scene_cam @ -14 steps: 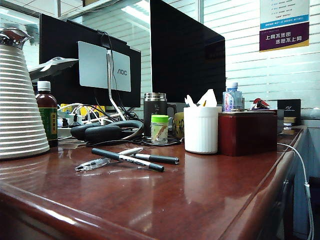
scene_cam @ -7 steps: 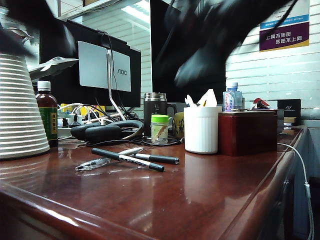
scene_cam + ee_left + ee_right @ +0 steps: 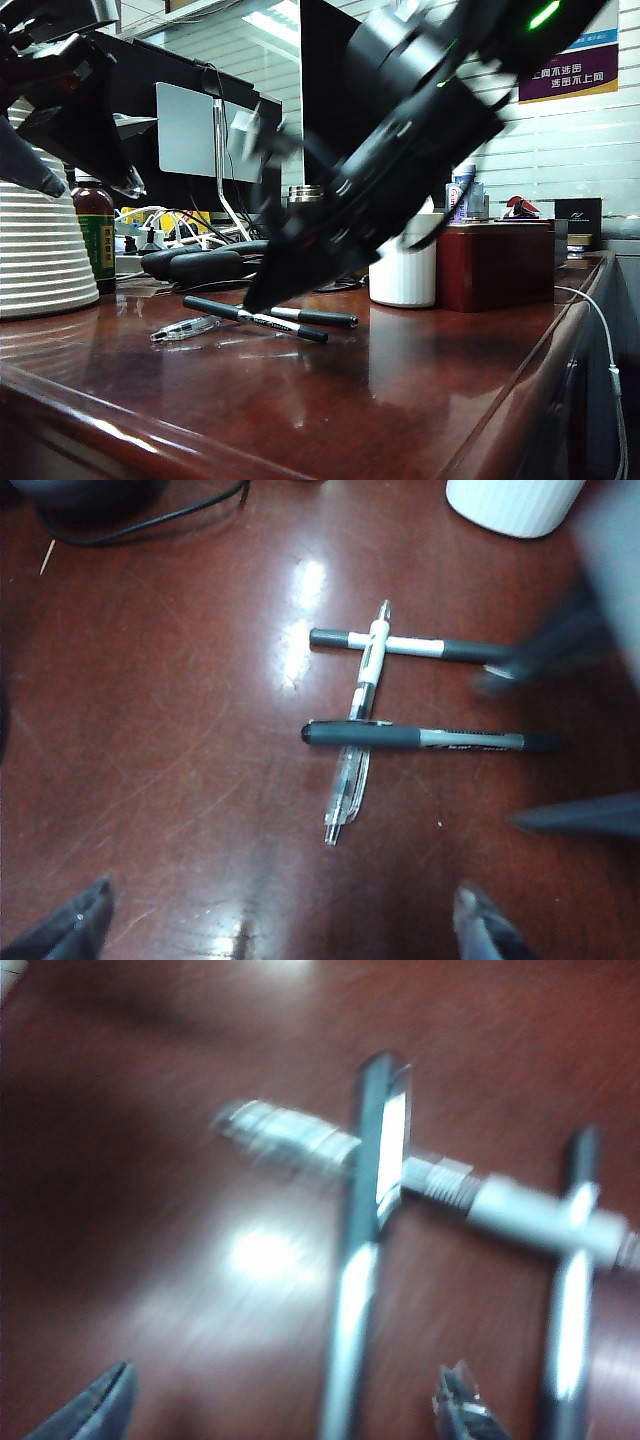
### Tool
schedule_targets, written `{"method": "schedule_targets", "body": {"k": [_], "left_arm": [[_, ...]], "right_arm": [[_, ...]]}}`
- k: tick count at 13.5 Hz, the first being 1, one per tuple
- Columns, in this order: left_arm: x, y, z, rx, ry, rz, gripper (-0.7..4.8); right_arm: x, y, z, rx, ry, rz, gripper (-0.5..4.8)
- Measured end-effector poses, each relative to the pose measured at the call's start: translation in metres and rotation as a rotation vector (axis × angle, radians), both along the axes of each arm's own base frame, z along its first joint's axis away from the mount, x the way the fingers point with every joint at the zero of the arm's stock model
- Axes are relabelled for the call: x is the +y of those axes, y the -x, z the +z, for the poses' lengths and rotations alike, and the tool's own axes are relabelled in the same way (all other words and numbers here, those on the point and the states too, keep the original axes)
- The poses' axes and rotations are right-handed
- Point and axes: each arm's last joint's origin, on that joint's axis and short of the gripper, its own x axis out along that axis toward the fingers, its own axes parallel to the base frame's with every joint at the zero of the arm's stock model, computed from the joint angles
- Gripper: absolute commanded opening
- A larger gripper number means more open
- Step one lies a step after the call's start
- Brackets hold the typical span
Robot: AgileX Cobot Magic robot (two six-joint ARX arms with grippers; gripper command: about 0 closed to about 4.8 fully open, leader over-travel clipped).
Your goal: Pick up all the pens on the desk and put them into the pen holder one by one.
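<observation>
Exterior view: right gripper (image 3: 262, 290) low over desk (image 3: 400, 400), tip just above three pens; black marker (image 3: 255, 319) nearest front edge, thin black pen (image 3: 320, 318) behind, clear ballpoint (image 3: 185, 328) at left. White ribbed pen holder (image 3: 405, 275) beside dark red box (image 3: 495, 265). Left gripper (image 3: 85, 185) high at left, jaws spread, empty.

Left wrist view: ballpoint crossing both black pens; fingertips (image 3: 480, 930) wide apart, empty.

Right wrist view: blurred; jaws wide apart above pens, nothing held.
</observation>
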Motion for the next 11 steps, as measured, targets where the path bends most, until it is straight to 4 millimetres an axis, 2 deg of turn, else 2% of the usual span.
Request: {"method": "schedule_targets", "body": {"k": [2, 4, 11], "left_arm": [[0.000, 0.000, 0.000, 0.001, -0.001, 0.000, 4.79], [0.001, 0.001, -0.002, 0.024, -0.013, 0.001, 4.79], [0.003, 0.005, -0.007, 0.077, -0.050, 0.011, 4.79]], "right_arm": [[0.016, -0.018, -0.001, -0.021, -0.018, 0.000, 3.70], [0.023, -0.027, -0.006, -0.013, -0.014, -0.003, 2.51], [0.029, -0.027, -0.022, 0.025, 0.020, 0.007, 2.54]]}}
